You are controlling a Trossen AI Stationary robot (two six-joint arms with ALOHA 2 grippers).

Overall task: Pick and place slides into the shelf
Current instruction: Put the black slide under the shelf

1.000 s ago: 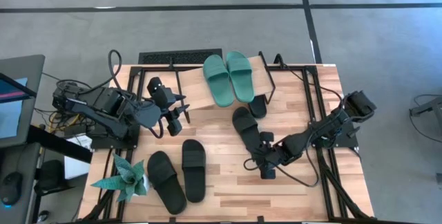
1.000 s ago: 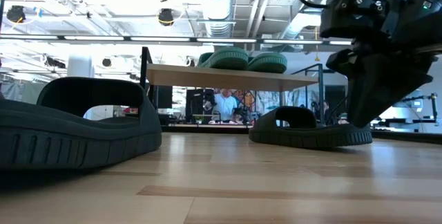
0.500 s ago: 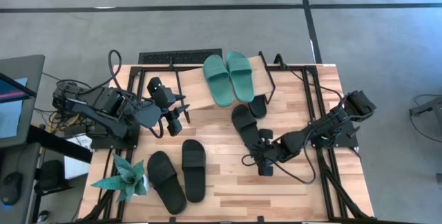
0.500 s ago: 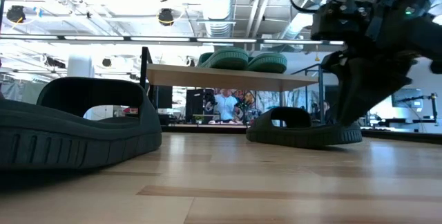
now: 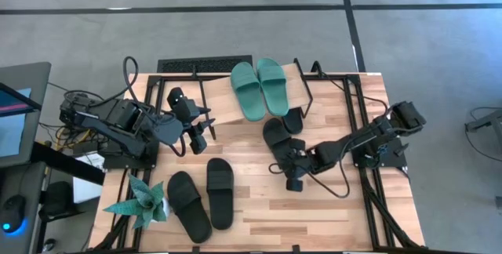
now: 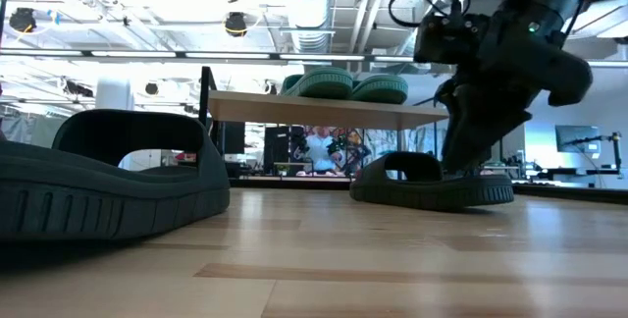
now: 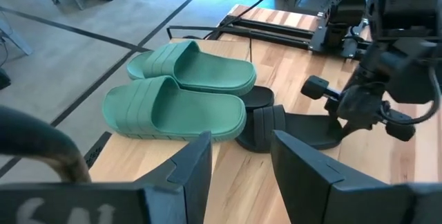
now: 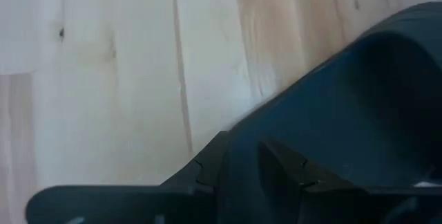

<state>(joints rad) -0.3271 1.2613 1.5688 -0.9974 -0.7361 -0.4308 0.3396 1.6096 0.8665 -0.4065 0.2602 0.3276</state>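
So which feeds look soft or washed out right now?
Right wrist view: too close, the black slide is a soft dark blur. Low view: ceiling lights glare; the near slide looms large and dark. Left wrist view: the green slides are crisp. High view: evenly lit.

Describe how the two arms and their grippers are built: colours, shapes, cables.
Both arms are dark, nearly black, made of chunky jointed segments with black cables looping alongside them. The left gripper ends in two flat, angular dark fingers, seen up close in its wrist view. The right gripper is equally dark and blocky, with a cable arcing over the table. No markings are legible.
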